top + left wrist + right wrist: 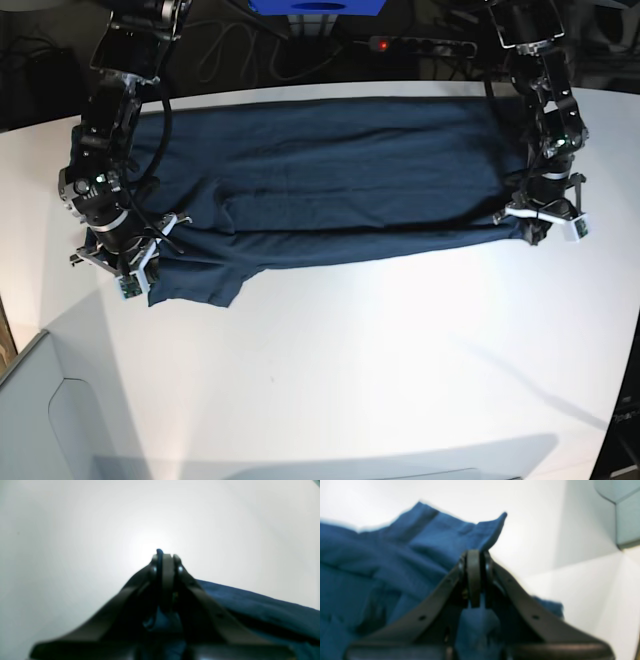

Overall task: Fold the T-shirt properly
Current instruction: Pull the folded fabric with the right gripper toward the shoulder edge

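The dark navy T-shirt [340,180] lies stretched across the far half of the white table [400,340], doubled over lengthwise, with one sleeve sticking out at the front left. My left gripper [537,222] sits at the shirt's front right corner. In the left wrist view its jaws [165,557] are shut with a sliver of blue cloth pinched between them, and the T-shirt [262,607] trails off to the right. My right gripper [138,272] is at the front left edge, by the sleeve. Its jaws [475,555] are shut on a fold of the T-shirt [395,562], and a corner of cloth stands up above the tips.
A grey bin [60,420] stands at the table's front left corner and shows as a grey wall [620,507] in the right wrist view. Behind the table lie a power strip [420,45] with a red light, cables and a blue box [315,6].
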Robot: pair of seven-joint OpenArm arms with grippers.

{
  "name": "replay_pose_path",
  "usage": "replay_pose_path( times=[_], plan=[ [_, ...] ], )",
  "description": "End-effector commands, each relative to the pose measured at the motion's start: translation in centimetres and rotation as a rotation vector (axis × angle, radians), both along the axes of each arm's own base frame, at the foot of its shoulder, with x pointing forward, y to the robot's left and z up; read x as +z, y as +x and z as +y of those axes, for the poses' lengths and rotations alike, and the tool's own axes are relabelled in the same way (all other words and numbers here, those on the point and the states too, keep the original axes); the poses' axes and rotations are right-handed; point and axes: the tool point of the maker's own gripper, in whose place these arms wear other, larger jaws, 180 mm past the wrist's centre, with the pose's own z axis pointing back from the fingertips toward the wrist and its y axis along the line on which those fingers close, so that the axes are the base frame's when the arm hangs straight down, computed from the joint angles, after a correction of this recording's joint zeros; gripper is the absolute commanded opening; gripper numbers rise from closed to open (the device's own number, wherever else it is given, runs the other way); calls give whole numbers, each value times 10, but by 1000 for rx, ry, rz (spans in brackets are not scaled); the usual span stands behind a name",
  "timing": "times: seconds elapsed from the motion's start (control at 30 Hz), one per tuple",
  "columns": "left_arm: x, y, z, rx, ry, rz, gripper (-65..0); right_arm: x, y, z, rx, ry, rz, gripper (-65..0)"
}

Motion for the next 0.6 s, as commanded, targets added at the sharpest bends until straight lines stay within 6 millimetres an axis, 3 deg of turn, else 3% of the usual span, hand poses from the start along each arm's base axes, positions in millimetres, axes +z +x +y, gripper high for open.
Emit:
replay_pose_path(
  times=[0.0, 0.17, 0.27, 0.4, 0.57],
  plan=[
    [18, 8, 6, -1, 25, -52, -650, 26, 9, 6, 25, 3, -90, -649],
    [23, 9, 4, -7, 29, -67, -650, 55, -19, 9, 38, -58, -152, -649],
    [23, 9, 4, -7, 28, -67, -650, 67, -37, 21, 76, -73, -178, -649],
    [34, 11, 1, -17, 41, -92, -650, 60, -62, 33, 133, -81, -140, -649],
    [33, 11, 1, -20, 43, -89, -650, 42, -70, 33, 141, -77, -81, -647]
  ],
)
